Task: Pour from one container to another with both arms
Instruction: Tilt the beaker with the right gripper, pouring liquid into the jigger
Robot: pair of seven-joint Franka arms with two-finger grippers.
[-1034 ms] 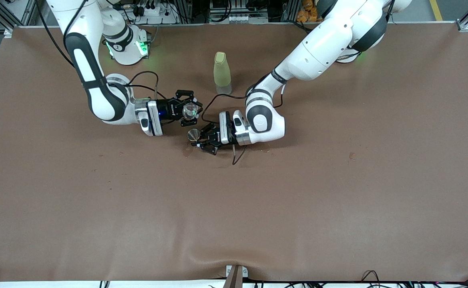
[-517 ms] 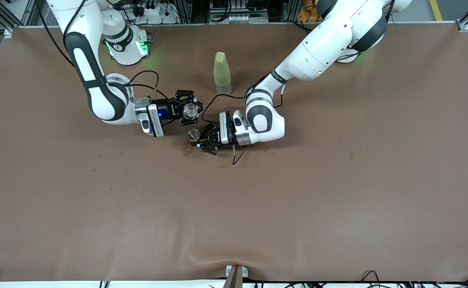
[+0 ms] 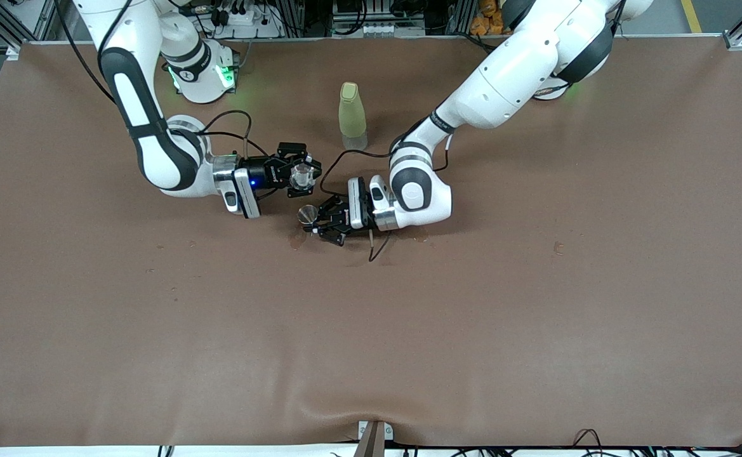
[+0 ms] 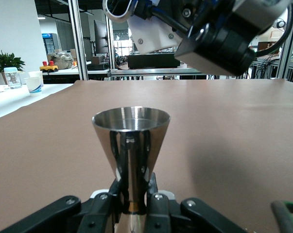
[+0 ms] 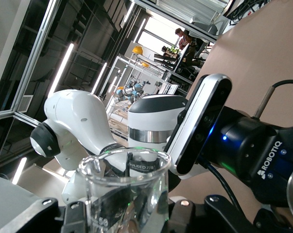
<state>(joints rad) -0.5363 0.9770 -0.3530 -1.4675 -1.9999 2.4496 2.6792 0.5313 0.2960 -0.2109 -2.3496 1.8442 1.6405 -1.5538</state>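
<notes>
Now we see the right gripper clamped on a clear glass beaker, tilted in the air above the table. Just beside it, the left gripper grips a steel jigger upright by its waist, low over the table. A yellow-green bottle stands nearer the bases.

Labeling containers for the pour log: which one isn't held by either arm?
The pale yellow-green capped bottle: it stands alone on the table. The clear glass beaker is in the right gripper, the steel cone-shaped jigger in the left gripper.
</notes>
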